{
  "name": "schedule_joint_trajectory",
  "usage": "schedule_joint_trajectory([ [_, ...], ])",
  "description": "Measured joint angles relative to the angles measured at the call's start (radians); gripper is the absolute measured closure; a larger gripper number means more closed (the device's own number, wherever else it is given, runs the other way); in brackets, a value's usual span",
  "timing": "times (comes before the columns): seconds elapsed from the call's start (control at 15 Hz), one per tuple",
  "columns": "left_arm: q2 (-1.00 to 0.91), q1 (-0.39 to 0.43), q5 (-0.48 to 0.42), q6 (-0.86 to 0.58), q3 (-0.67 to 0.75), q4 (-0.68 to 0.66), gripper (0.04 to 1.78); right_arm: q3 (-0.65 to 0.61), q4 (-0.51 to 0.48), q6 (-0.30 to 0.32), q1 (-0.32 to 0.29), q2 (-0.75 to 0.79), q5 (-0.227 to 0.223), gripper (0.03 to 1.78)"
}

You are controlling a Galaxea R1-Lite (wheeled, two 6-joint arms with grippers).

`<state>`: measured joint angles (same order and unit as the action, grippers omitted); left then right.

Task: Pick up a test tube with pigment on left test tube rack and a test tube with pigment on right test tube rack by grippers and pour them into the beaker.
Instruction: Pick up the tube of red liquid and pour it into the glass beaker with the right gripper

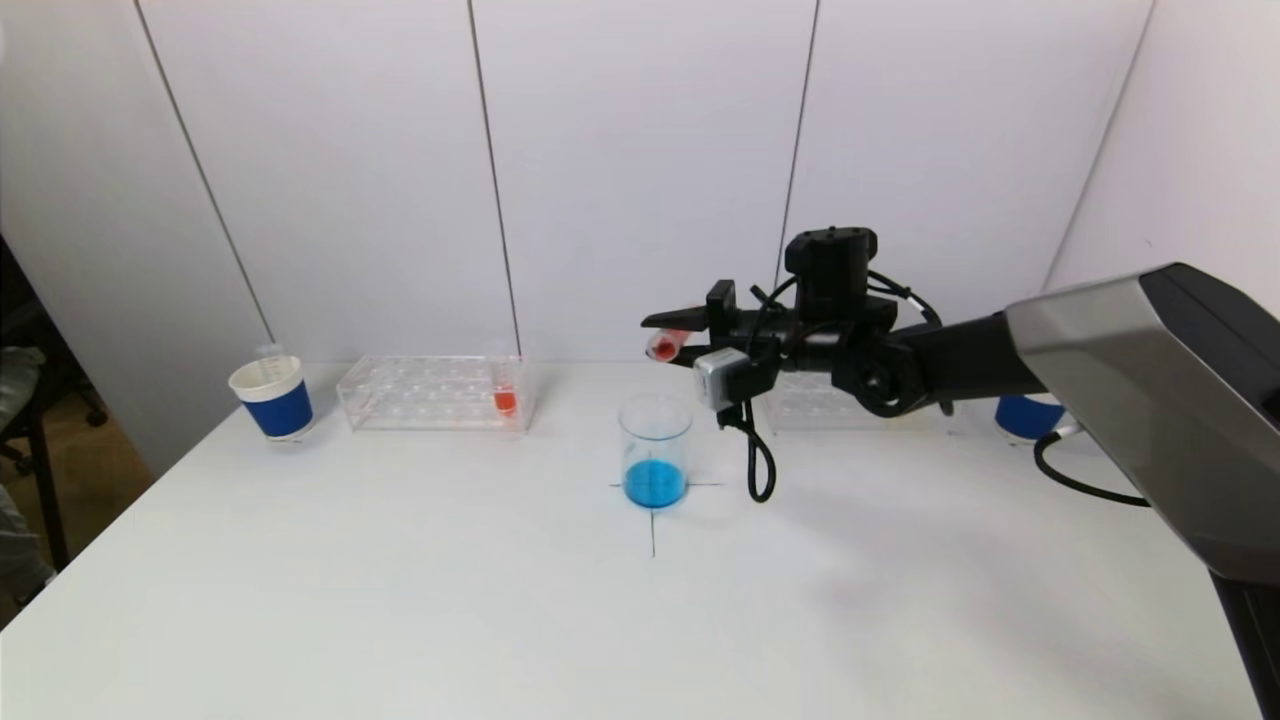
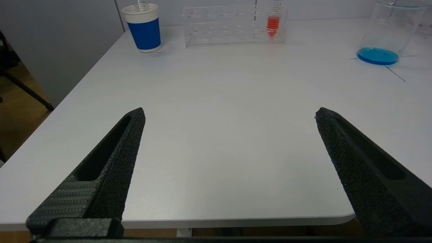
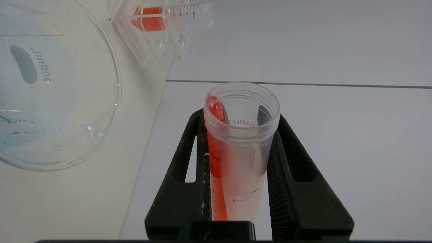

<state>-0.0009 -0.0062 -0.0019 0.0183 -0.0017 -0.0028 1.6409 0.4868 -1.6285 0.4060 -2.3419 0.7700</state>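
Note:
My right gripper [image 1: 668, 334] is shut on a test tube [image 1: 664, 346] with red pigment. It holds the tube lying almost level, mouth toward the left, just above and behind the glass beaker [image 1: 655, 448], which holds blue liquid. In the right wrist view the tube [image 3: 240, 148] sits between the fingers, and red pigment runs along its side toward the mouth, beside the beaker [image 3: 50, 101]. The clear left rack [image 1: 435, 393] holds one red-pigment tube [image 1: 505, 396]. The right rack [image 1: 800, 402] is partly hidden behind my arm. My left gripper [image 2: 229, 114] is open and empty over the table's front edge.
A blue-and-white cup [image 1: 272, 397] with a tube in it stands left of the left rack. Another blue cup [image 1: 1022, 416] is half hidden behind my right arm. A cable loop [image 1: 760, 470] hangs from the right wrist beside the beaker. A black cross marks the beaker's spot.

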Motion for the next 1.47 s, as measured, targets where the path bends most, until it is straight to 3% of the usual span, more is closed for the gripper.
schedule_joint_trajectory([
  [0.47,0.000,0.000,0.000,0.000,0.000,0.000,0.06,-0.012,0.055,-0.066,-0.017,-0.020,-0.003,1.28],
  [1.47,0.000,0.000,0.000,-0.001,0.000,0.000,0.06,0.013,0.050,-0.234,-0.020,-0.018,-0.034,1.28],
])
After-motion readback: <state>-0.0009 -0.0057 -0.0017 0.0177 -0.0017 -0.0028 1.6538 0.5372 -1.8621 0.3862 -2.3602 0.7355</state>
